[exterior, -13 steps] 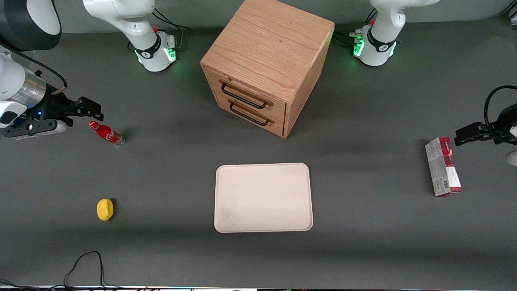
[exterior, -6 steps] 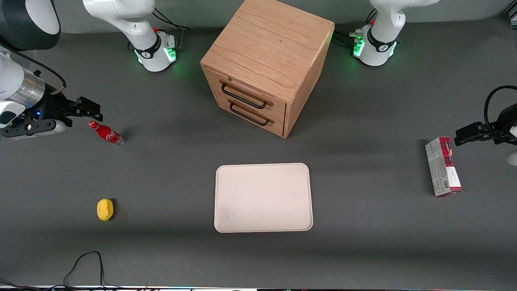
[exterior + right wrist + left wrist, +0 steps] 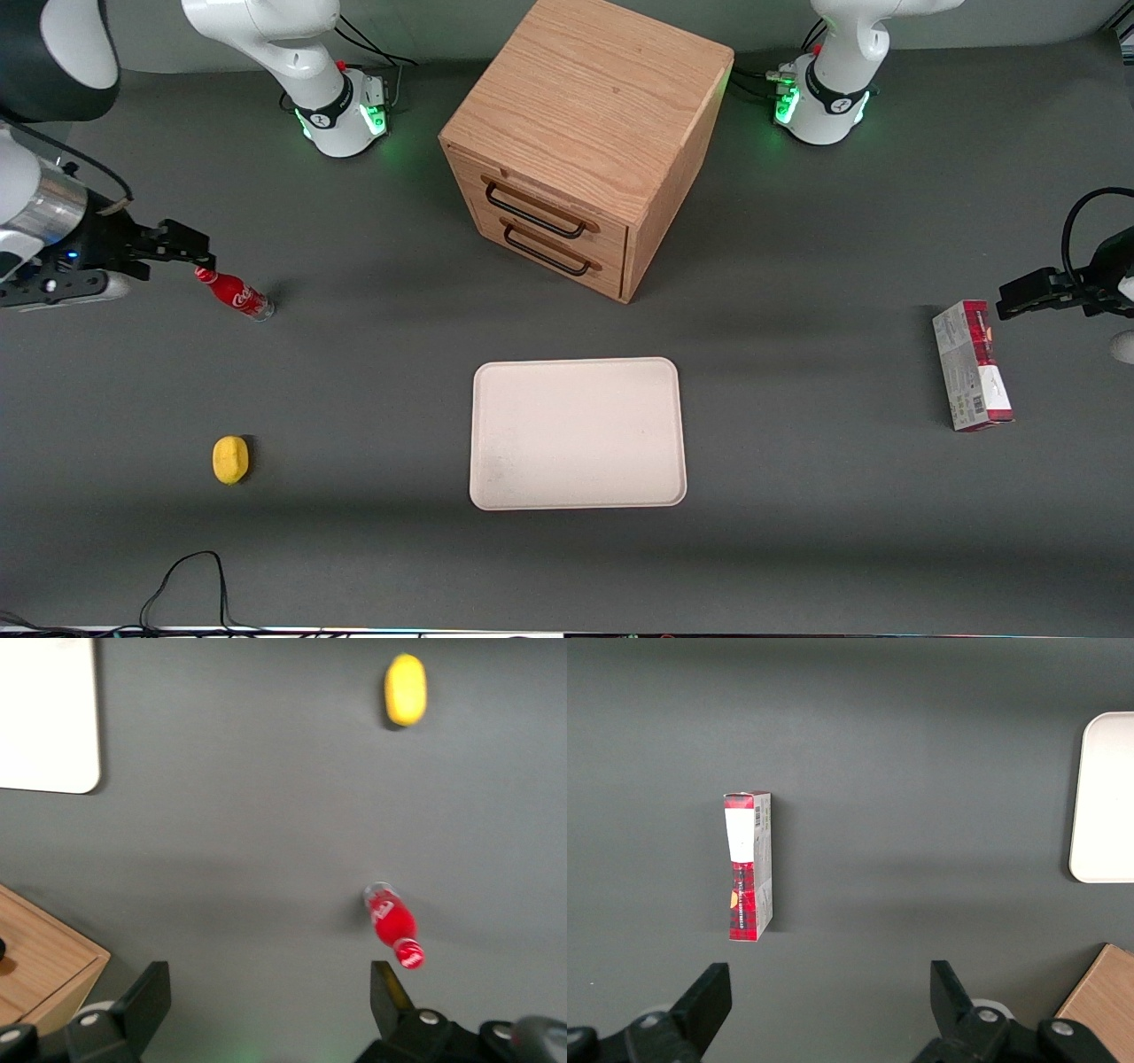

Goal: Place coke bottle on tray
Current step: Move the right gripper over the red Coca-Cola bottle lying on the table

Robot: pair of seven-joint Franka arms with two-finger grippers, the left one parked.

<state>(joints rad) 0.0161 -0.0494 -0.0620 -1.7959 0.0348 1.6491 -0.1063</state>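
**Two red things, one tray, one open gripper**

Three views split the scene between them. Only the front view takes in the whole dark grey matte table (image 3: pixel 797 549), with the large oak-grained wooden drawer cabinet (image 3: pixel 585 142) standing on it, two black wire handles on its front, and the white arm bases glowing green farther from the camera. Nearer the camera than the cabinet lies the large flat cream-white rectangular tray (image 3: pixel 578 432), rounded at the corners and bare. The right wrist view catches just one corner of that tray (image 3: pixel 46 713) and an edge of the cabinet (image 3: pixel 40 961); the left wrist view shows another tray corner (image 3: pixel 1103 797).

The red-and-grey carton (image 3: pixel 972 365) lies flat toward the parked arm's end of the table, and the left wrist view also shows its white label and barcode end (image 3: pixel 749 865). The black two-finger gripper (image 3: pixel 190 245) hangs at the working arm's end; the right wrist view shows its fingers (image 3: pixel 152 992) spread wide, holding nothing.

The small slim red coke bottle with red cap (image 3: pixel 233 293) stands on the table, well apart from the tray, its cap just beside the gripper's tips in the front view. From the wrist its clear base and cap are both visible (image 3: pixel 393 936). The small yellow lemon-like object (image 3: pixel 230 460) sits nearer the camera than the bottle.

Compared with a second ago, the gripper has drawn back slightly toward the table's edge, at the same height; bottle, tray, lemon and carton have not shifted.
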